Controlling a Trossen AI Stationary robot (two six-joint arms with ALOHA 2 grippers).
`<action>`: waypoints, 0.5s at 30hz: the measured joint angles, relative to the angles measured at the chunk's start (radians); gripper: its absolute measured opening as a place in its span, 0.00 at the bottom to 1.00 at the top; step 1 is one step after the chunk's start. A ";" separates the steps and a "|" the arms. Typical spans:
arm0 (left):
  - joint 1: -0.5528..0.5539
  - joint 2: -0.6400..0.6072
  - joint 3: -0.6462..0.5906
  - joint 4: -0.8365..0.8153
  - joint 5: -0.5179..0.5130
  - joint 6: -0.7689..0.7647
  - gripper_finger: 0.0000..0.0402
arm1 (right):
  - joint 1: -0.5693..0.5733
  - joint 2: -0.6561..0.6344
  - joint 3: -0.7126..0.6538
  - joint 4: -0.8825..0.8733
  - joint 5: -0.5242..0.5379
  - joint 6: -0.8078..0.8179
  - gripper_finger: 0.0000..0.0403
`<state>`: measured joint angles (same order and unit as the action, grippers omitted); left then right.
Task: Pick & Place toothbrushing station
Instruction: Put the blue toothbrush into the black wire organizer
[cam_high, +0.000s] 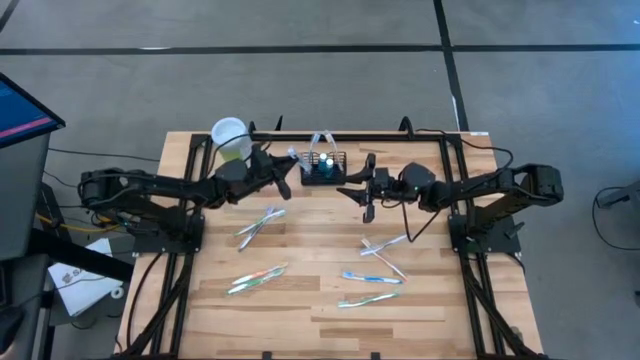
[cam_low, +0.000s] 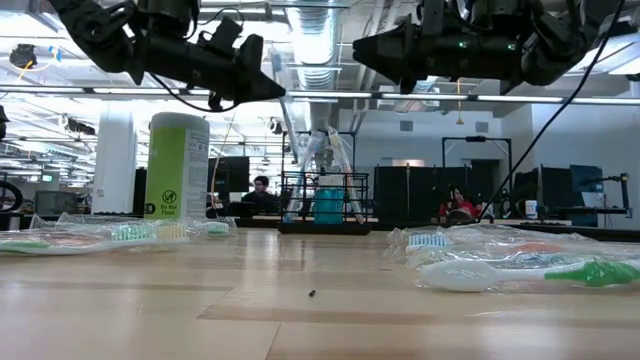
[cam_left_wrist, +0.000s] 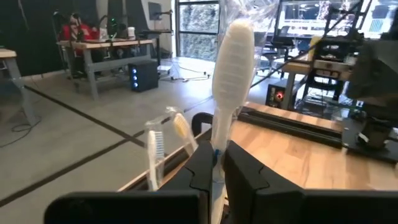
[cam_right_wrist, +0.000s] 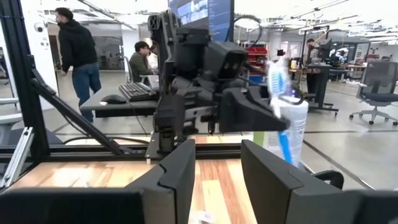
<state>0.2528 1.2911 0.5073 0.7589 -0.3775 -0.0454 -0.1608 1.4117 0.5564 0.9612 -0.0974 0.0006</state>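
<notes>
Wrapped toothbrushes (cam_high: 262, 222) litter the table (cam_high: 300, 300) before the basket (cam_high: 322, 168); left gripper (cam_high: 290, 160) clamps one, right gripper (cam_high: 349, 192) gapes empty.

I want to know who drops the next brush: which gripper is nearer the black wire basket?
Right, narrowly. The left gripper, shut on a wrapped toothbrush, hangs just beside the black wire basket. The right gripper, empty and open, hangs slightly closer on the other side.
</notes>
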 joint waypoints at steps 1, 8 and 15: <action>0.006 0.000 0.001 -0.009 0.000 -0.005 0.03 | 0.004 0.000 0.000 -0.001 0.000 0.000 0.30; 0.043 0.000 0.000 -0.040 0.000 -0.013 0.03 | 0.004 0.000 0.000 -0.003 -0.003 0.000 0.29; 0.064 0.023 0.002 -0.040 0.010 -0.038 0.03 | 0.004 0.000 0.001 0.005 -0.003 -0.007 0.29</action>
<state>0.3164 1.3145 0.5093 0.7188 -0.3674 -0.0839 -0.1570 1.4117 0.5571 0.9660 -0.1005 -0.0068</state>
